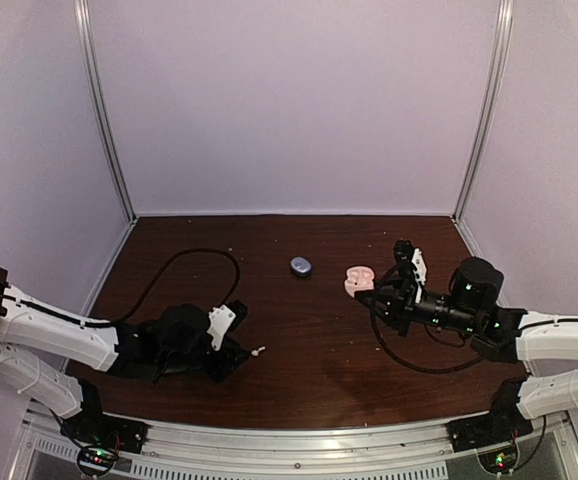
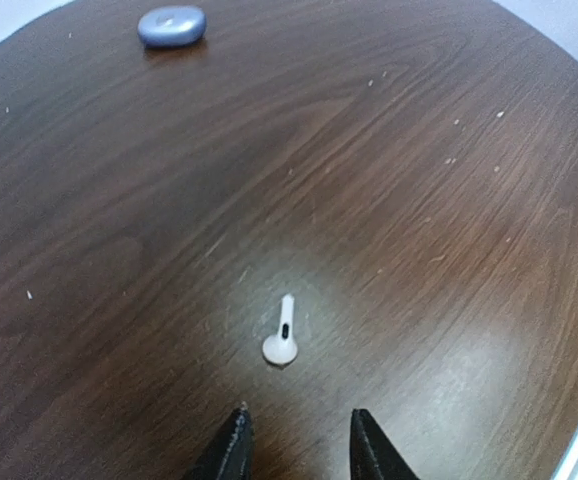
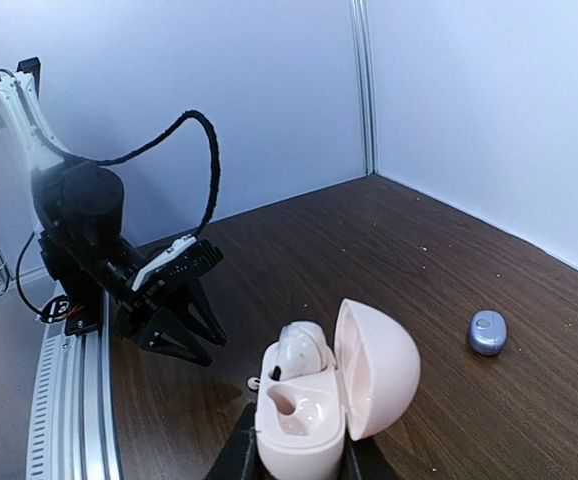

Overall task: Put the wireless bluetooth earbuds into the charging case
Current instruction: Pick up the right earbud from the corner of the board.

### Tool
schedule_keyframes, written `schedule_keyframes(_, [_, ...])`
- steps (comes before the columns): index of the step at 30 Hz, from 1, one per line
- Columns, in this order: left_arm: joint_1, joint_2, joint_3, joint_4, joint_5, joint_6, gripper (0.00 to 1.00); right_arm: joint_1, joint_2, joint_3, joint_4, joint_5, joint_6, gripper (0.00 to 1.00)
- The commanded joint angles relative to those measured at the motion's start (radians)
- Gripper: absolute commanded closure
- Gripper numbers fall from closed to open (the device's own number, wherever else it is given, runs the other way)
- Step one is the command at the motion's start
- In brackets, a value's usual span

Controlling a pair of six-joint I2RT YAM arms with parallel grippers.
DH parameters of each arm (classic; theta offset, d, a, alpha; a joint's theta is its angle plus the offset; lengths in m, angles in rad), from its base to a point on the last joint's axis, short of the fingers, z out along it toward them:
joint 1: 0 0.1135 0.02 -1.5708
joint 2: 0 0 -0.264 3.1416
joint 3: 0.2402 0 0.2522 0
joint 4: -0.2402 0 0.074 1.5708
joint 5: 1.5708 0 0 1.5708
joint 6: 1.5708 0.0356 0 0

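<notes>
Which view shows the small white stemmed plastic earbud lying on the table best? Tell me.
Left wrist: the small white stemmed plastic earbud lies close, stem and bud distinct. Top external shows it only as a white speck. Right wrist: not clearly identifiable.

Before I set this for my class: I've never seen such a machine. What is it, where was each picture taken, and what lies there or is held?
These are two robot arms, each ending in a two-finger gripper. One picture looks down from above; the other two come from cameras on the wrists. The left gripper is open, near a white earbud lying on the brown table. The right gripper holds an open pink charging case with a second earbud seated inside. A blue-grey oval object lies apart.
</notes>
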Motion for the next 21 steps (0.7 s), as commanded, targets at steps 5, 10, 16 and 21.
schedule_keyframes(5, [0.029, 0.130, -0.094, 0.278, 0.070, 0.049, 0.59, 0.005, -0.044, -0.025, 0.039, -0.016, 0.012, 1.00])
schedule_keyframes(10, [0.029, 0.233, -0.109, 0.395, 0.064, 0.118, 0.59, 0.004, -0.060, -0.027, 0.028, -0.003, 0.012, 1.00])
schedule_keyframes(16, [0.030, 0.339, -0.131, 0.560, 0.077, 0.151, 0.60, 0.004, -0.072, -0.027, 0.015, 0.011, 0.010, 1.00])
schedule_keyframes(21, [0.033, 0.399, -0.129, 0.609, 0.064, 0.147, 0.61, 0.004, -0.078, -0.022, 0.002, 0.016, 0.009, 1.00])
